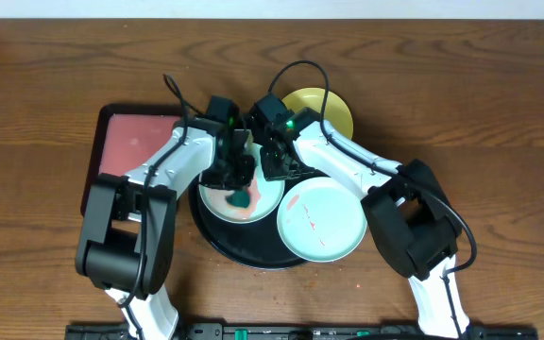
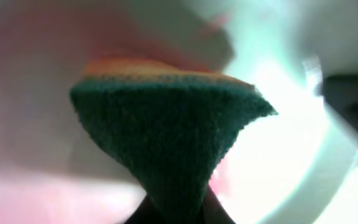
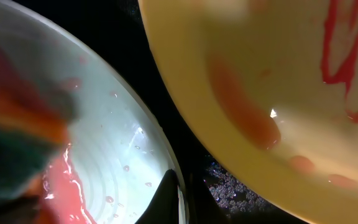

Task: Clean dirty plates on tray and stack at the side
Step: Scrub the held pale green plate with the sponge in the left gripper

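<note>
Seen from overhead, I record the large round glossy black tray [image 1: 217,244] carrying two pale blue-white round plates [image 1: 321,222], with the yellow round plate [image 1: 333,109] at its 1 o'clock edge.

Left wrist: the left gripper [image 2: 176,214] pinches a green-and-orange sponge [image 2: 166,124] against the smeared plate [image 2: 278,162].

Right wrist: the right gripper [image 3: 180,202] is closed at that plate's rim.

Your left arm [image 1: 163,161] comes up from its base at the near edge and reaches in toward the middle; its wrist tips downward; your left gripper [image 1: 240,185] is clamped on the narrow end of a green sponge [image 1: 242,199]; your right arm [image 1: 348,162] mirrors it from the other side; your right gripper [image 1: 278,168] sits low, just beside the left one; its jaws are closed.
</note>
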### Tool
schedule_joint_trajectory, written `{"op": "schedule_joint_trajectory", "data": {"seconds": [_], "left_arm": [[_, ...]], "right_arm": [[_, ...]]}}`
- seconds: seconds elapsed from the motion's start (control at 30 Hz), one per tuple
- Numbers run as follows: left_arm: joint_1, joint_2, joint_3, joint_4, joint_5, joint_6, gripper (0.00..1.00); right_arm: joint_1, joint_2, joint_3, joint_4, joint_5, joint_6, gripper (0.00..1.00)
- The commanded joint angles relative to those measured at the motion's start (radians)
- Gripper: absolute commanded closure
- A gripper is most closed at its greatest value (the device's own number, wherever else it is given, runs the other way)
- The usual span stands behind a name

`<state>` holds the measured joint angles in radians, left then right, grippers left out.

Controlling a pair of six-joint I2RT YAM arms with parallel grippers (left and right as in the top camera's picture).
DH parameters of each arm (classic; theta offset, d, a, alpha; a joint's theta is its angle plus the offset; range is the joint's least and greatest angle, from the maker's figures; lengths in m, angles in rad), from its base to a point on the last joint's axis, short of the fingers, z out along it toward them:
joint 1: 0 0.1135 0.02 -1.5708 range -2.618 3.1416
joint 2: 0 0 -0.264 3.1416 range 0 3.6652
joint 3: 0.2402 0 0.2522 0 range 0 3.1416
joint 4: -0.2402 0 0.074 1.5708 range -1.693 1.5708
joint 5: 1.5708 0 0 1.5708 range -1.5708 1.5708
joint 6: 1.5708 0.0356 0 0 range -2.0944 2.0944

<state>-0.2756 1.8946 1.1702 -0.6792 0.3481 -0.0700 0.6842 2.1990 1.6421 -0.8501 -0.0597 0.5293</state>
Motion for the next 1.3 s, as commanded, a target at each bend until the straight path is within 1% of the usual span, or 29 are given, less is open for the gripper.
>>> {"op": "schedule_joint_trajectory", "data": {"seconds": [0.0, 0.07, 0.13, 0.23, 0.27, 0.33, 0.4, 0.47, 0.5, 0.6, 0.63, 0.7, 0.77, 0.8, 0.83, 0.97, 1.03, 1.07, 1.1, 1.17, 1.27], "left_arm": [[-0.013, 0.020, -0.012, 0.057, 0.070, 0.015, 0.92], [-0.013, 0.020, -0.012, 0.095, -0.049, -0.061, 0.93], [-0.013, 0.020, -0.012, 0.113, -0.223, -0.166, 0.93], [-0.013, 0.020, -0.012, 0.061, -0.550, -0.416, 0.93], [-0.013, 0.020, -0.012, 0.035, -0.621, -0.469, 0.93], [-0.013, 0.020, -0.012, -0.004, -0.687, -0.509, 0.92], [-0.013, 0.020, -0.012, -0.032, -0.689, -0.508, 0.93], [-0.014, 0.020, -0.012, -0.063, -0.652, -0.504, 0.93], [-0.015, 0.020, -0.012, -0.073, -0.610, -0.473, 0.92], [-0.016, 0.020, -0.012, -0.079, -0.377, -0.291, 0.92], [-0.016, 0.020, -0.012, -0.080, -0.253, -0.212, 0.92], [-0.016, 0.020, -0.012, -0.080, -0.040, -0.095, 0.92], [-0.016, 0.020, -0.012, -0.078, 0.117, -0.020, 0.92], [-0.016, 0.020, -0.012, -0.075, 0.167, 0.001, 0.93], [-0.016, 0.020, -0.012, -0.067, 0.187, 0.007, 0.92], [-0.016, 0.020, -0.012, -0.006, 0.153, 0.006, 0.93], [-0.016, 0.020, -0.012, 0.037, 0.107, 0.002, 0.93], [-0.016, 0.020, -0.012, 0.060, 0.064, -0.023, 0.92], [-0.016, 0.020, -0.012, 0.082, 0.003, -0.063, 0.93], [-0.016, 0.020, -0.012, 0.113, -0.164, -0.170, 0.93], [-0.016, 0.020, -0.012, 0.101, -0.448, -0.353, 0.92]], "right_arm": [[0.015, 0.029, -0.009, -0.014, 0.018, -0.006, 0.98], [0.015, 0.029, -0.009, -0.014, 0.018, -0.006, 0.98], [0.015, 0.029, -0.009, -0.014, 0.018, -0.007, 0.98], [0.015, 0.029, -0.009, -0.016, 0.018, -0.011, 0.98], [0.015, 0.029, -0.009, -0.016, 0.018, -0.011, 0.98], [0.015, 0.029, -0.009, -0.017, 0.018, -0.011, 0.98], [0.015, 0.029, -0.009, -0.015, 0.018, -0.011, 0.98], [0.015, 0.029, -0.009, -0.012, 0.018, -0.011, 0.97], [0.015, 0.029, -0.009, -0.011, 0.018, -0.011, 0.97], [0.015, 0.029, -0.009, -0.010, 0.018, -0.011, 0.97], [0.015, 0.029, -0.009, -0.010, 0.018, -0.011, 0.97], [0.015, 0.029, -0.009, -0.010, 0.018, -0.011, 0.97], [0.015, 0.029, -0.009, -0.009, 0.018, -0.011, 0.97], [0.015, 0.029, -0.009, -0.008, 0.018, -0.011, 0.97], [0.015, 0.029, -0.009, -0.006, 0.018, -0.011, 0.97], [0.013, 0.029, -0.009, -0.006, 0.018, -0.011, 0.97], [0.012, 0.029, -0.009, -0.008, 0.018, -0.011, 0.97], [0.012, 0.029, -0.009, -0.010, 0.018, -0.011, 0.97], [0.012, 0.029, -0.009, -0.011, 0.018, -0.011, 0.97], [0.012, 0.029, -0.009, -0.014, 0.018, -0.011, 0.97], [0.011, 0.029, -0.009, -0.013, 0.018, -0.011, 0.97]]}}
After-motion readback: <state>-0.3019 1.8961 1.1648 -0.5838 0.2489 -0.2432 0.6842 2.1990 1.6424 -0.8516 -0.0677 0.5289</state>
